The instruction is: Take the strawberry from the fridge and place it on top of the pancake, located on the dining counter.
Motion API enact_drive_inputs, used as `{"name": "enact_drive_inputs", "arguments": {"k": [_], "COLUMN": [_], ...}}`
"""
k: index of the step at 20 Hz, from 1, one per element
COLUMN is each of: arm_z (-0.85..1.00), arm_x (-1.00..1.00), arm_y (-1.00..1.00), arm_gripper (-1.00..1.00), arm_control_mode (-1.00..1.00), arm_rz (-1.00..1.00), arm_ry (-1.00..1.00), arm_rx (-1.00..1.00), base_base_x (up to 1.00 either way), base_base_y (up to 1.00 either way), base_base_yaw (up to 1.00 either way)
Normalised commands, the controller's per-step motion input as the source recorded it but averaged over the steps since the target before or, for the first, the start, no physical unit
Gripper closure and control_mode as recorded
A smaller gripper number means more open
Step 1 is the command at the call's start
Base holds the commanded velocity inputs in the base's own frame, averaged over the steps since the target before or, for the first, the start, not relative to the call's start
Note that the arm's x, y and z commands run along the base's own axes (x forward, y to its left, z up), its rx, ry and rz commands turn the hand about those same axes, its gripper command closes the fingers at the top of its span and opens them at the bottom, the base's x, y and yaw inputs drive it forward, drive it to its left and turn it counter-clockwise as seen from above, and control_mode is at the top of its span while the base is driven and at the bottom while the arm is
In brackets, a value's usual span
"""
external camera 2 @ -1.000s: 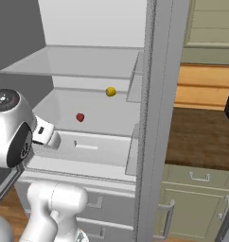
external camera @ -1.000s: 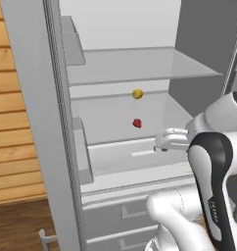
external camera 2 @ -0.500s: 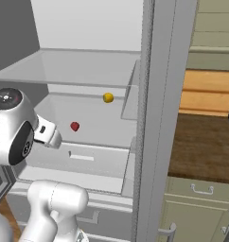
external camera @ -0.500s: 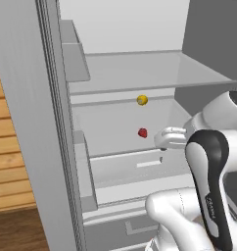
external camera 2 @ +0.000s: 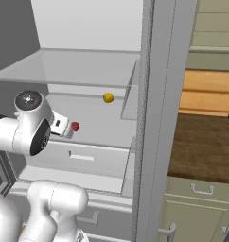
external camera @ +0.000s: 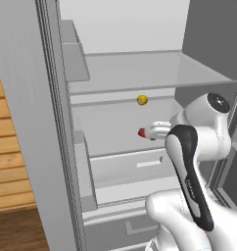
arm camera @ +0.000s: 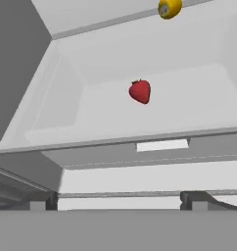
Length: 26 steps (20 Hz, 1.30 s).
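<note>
The fridge [external camera: 140, 73] stands open in front of me, its pale shelves bare but for two small things. The strawberry [external camera: 141, 132] [external camera 2: 75, 126] [arm camera: 140, 91], a tiny red lump, lies on the middle shelf just above a drawer front [arm camera: 159, 166]. My gripper [external camera: 151, 132] [external camera 2: 66, 128] [arm camera: 120, 201] is level with that shelf, a short way in front of the berry and pointing at it. It is open, its two dark tips spread wide with nothing between them. The pancake is out of view.
A small yellow round fruit [external camera: 142, 100] [external camera 2: 108, 98] [arm camera: 169, 7] sits on the ledge above and behind the strawberry. A glass shelf [external camera 2: 88, 66] hangs overhead. The fridge's upright edge [external camera 2: 152, 118] rises to my right. Beyond it is a dark brown wooden top [external camera 2: 201, 146] over pale green drawers.
Both base views have closed in on the fridge, so the base has driven nearer. The hand has reached further into the shelf space, ending much closer to the strawberry.
</note>
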Motion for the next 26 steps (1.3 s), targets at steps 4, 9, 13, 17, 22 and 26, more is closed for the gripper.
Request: {"name": "enact_drive_inputs", "arguments": {"k": [4, 9, 13, 17, 22, 26], "arm_z": [-0.07, -0.23, -0.33, -0.20, -0.01, 0.00], "arm_x": [0.45, 0.08, 0.19, 0.24, 0.31, 0.46], "arm_y": [-0.10, -0.16, 0.06, 0.14, 0.00, 0.00], "arm_gripper": [-1.00, -1.00, -1.00, -1.00, -1.00, -1.00], "arm_control_mode": [-1.00, -1.00, -1.00, -1.00, -1.00, -1.00], "arm_rz": [0.00, 0.00, 0.00, -0.01, 0.00, 0.00], "arm_ry": [-0.02, 0.01, 0.01, -0.03, 0.00, 0.00], "arm_rx": [-0.01, -0.03, -0.13, -0.13, -0.03, 0.00], "base_base_x": [0.00, 0.00, 0.00, 0.00, 0.00, 0.00], "base_base_y": [0.00, 0.00, 0.00, 0.00, 0.00, 0.00], "base_base_yaw": [0.00, 0.00, 0.00, 0.00, 0.00, 0.00]}}
